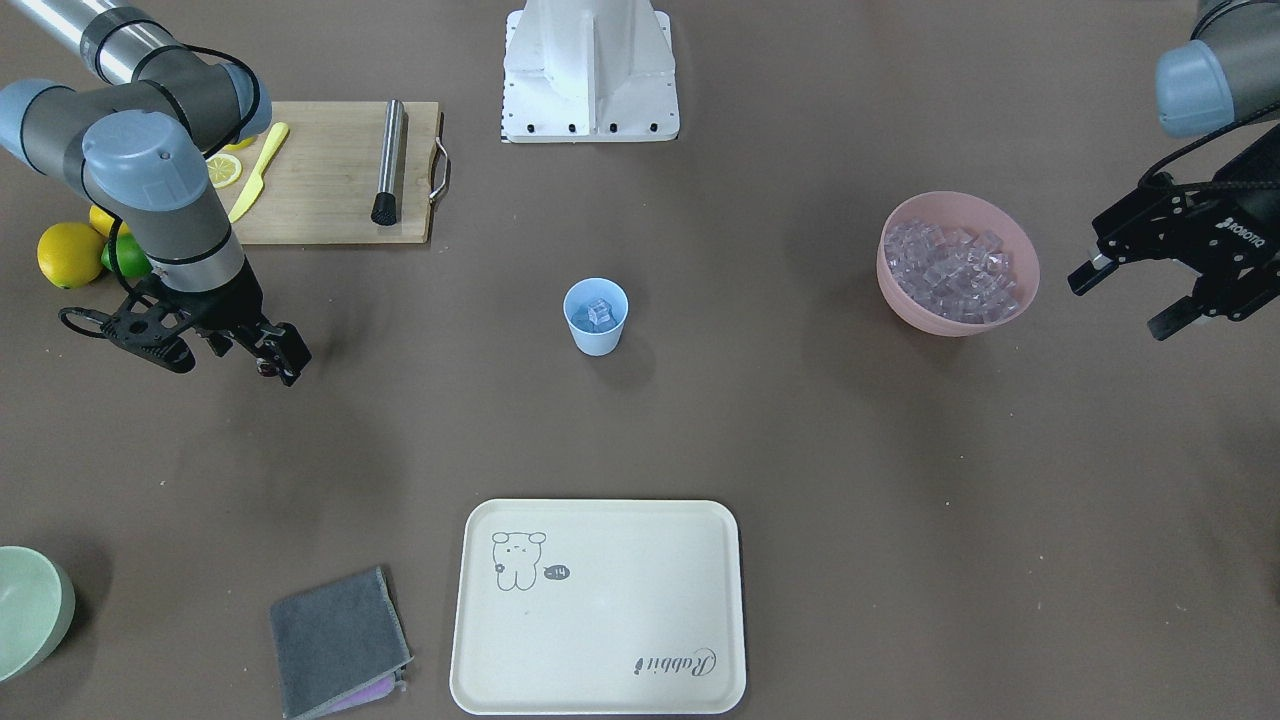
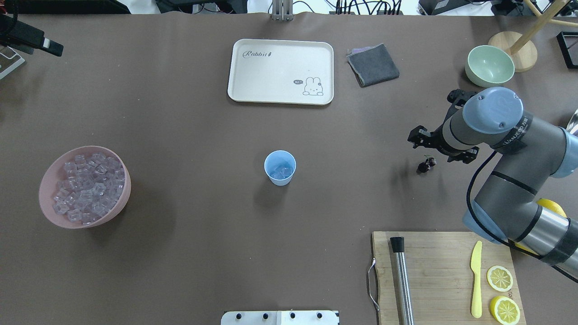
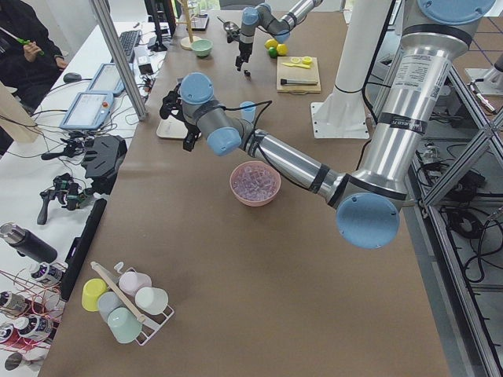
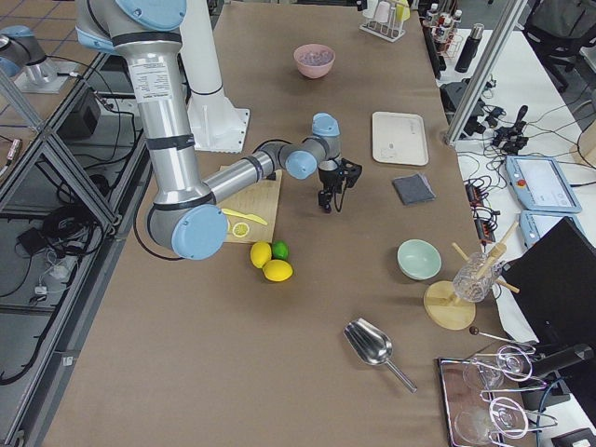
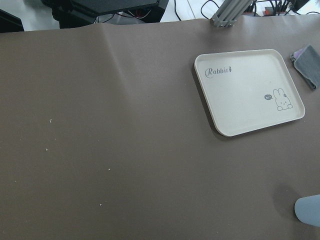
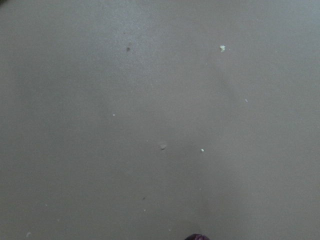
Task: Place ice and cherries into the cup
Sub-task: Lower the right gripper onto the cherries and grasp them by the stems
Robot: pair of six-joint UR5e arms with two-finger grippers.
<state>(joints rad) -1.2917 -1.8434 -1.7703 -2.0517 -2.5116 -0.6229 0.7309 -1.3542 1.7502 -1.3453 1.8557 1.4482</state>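
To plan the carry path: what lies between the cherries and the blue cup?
Nothing. In the overhead view, the table stretch between the cherries and the cup is bare.

The green bowl (image 1: 25, 610) is cut off by the front view's left edge. The left wrist view catches only a corner of the cup (image 5: 309, 210), and the right wrist view only a sliver of the cherries (image 6: 196, 237). The right arm partly hides a lemon (image 1: 100, 218) and the lime (image 1: 125, 258). The right gripper (image 1: 283, 360) is open and does not clamp the cherries.
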